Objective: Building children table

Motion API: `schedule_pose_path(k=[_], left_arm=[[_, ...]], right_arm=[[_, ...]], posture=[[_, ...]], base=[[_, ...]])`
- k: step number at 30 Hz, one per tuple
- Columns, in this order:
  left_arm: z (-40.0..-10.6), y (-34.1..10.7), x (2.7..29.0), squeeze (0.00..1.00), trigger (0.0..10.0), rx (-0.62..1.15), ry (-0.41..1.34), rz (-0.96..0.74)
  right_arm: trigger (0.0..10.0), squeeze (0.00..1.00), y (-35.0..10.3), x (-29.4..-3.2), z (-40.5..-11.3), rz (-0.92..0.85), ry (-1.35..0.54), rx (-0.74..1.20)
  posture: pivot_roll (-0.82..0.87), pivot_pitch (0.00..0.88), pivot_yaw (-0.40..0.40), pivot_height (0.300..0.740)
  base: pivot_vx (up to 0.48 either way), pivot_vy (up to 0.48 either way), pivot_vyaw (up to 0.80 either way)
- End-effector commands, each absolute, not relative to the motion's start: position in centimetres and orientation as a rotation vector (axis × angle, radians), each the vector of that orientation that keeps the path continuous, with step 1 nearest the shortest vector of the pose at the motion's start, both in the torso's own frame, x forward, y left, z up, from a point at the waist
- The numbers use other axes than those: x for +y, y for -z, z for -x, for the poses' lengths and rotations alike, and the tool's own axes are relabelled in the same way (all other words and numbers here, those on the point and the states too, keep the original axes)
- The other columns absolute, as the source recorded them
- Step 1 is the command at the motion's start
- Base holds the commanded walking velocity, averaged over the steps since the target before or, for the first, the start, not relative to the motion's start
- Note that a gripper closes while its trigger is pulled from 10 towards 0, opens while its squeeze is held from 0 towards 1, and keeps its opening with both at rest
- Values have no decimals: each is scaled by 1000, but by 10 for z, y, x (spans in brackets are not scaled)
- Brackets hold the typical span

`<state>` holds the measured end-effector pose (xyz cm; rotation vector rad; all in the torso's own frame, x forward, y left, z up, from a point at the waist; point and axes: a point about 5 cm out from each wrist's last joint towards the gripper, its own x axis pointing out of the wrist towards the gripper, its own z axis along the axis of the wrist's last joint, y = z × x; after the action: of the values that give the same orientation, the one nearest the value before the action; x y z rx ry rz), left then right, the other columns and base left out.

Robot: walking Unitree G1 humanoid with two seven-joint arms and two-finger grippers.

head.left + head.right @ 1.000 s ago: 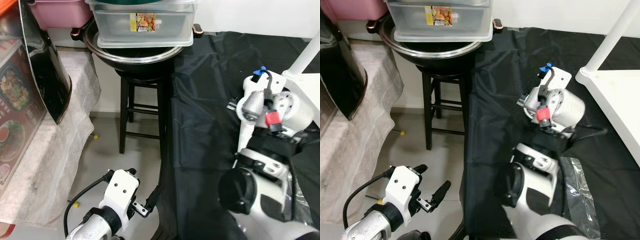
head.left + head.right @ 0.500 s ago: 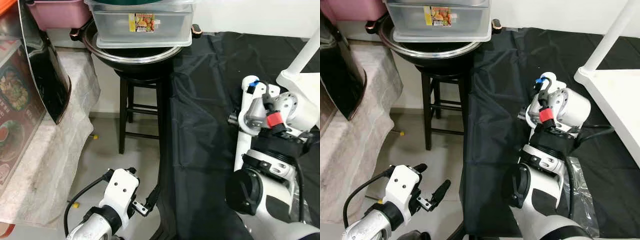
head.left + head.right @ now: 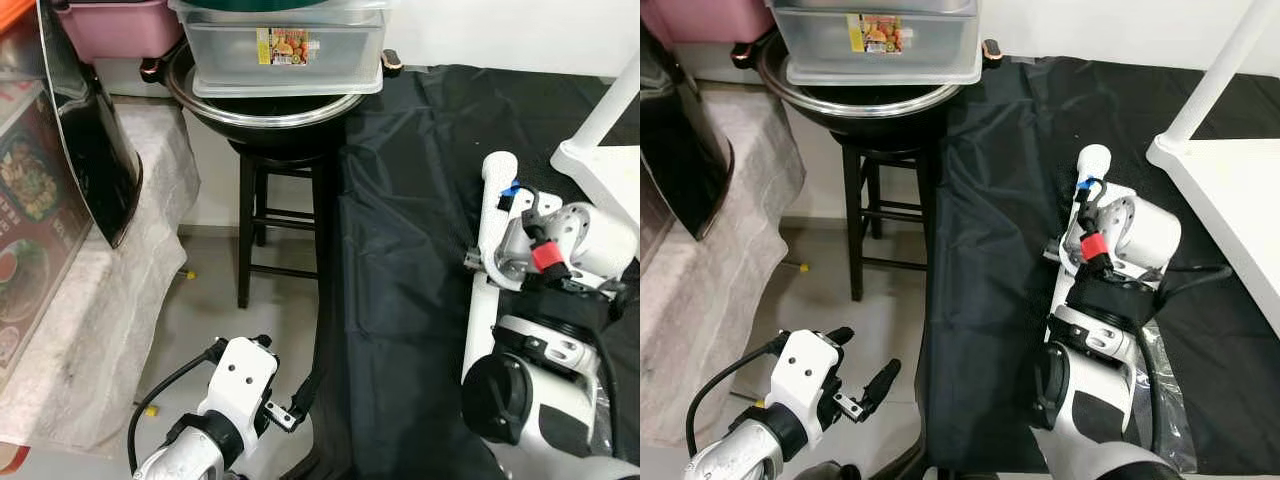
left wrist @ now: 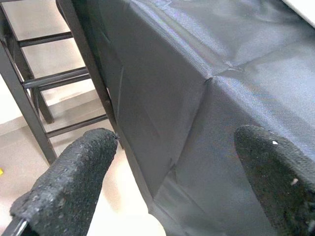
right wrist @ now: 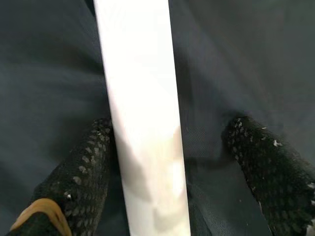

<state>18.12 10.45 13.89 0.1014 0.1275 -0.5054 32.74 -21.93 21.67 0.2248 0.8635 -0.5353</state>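
The black sheet (image 3: 420, 250) serves as the reference surface; it covers a raised table top and drapes down along its edge beside the black stool (image 3: 280, 225).

A white table leg (image 3: 485, 250), a long round post, lies on the black sheet, running lengthwise from near the robot's body toward the far end of the sheet. The right gripper (image 5: 172, 162) is positioned directly above this leg. In the right wrist view, the two black fingers (image 5: 81, 182) stand apart with the leg between them: one finger is touching or just beside the leg, while the other stands clear of it with black sheet showing in the gap. The fingers are spread and do not clamp the leg.

To the far side of the black sheet from the stool, a white tabletop (image 3: 1235, 215) rests with one white leg (image 3: 1215, 75) already standing up from its corner. A piece of clear plastic wrap (image 3: 1165, 385) lies on the sheet near the right arm.

The left gripper (image 3: 285, 410) hangs low beside the draped edge of the black sheet, above the bare floor (image 3: 200, 320). Its fingers are spread wide and hold nothing.

The stool carries a large metal bowl (image 3: 270, 105) with a clear plastic container (image 3: 285, 45) on top.
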Motion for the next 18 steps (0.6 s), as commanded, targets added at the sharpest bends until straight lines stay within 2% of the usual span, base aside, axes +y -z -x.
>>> schedule_pose_path(k=[1, 11, 12, 18], left_arm=[[-179, -131, 104, 0, 10000, 169, 506, -94], [-178, -132, 104, 0, 10000, 166, 507, -95], [-178, -132, 104, 0, 10000, 166, 507, -95], [-178, -132, 104, 0, 10000, 166, 505, -96]], right_arm=[[10000, 0, -203, -221, -324, -216, 531, 935], [10000, 0, -179, -218, -325, -213, 486, 989], [0, 0, -174, -217, -325, -219, 483, 1001], [0, 0, -165, -218, -323, -271, 494, 1014]], posture=[[82, 189, -92, 740], [87, 192, -96, 740], [87, 192, -96, 740], [89, 194, -97, 740]], base=[[0, 0, 0], [0, 0, 0], [0, 0, 0], [0, 0, 0]])
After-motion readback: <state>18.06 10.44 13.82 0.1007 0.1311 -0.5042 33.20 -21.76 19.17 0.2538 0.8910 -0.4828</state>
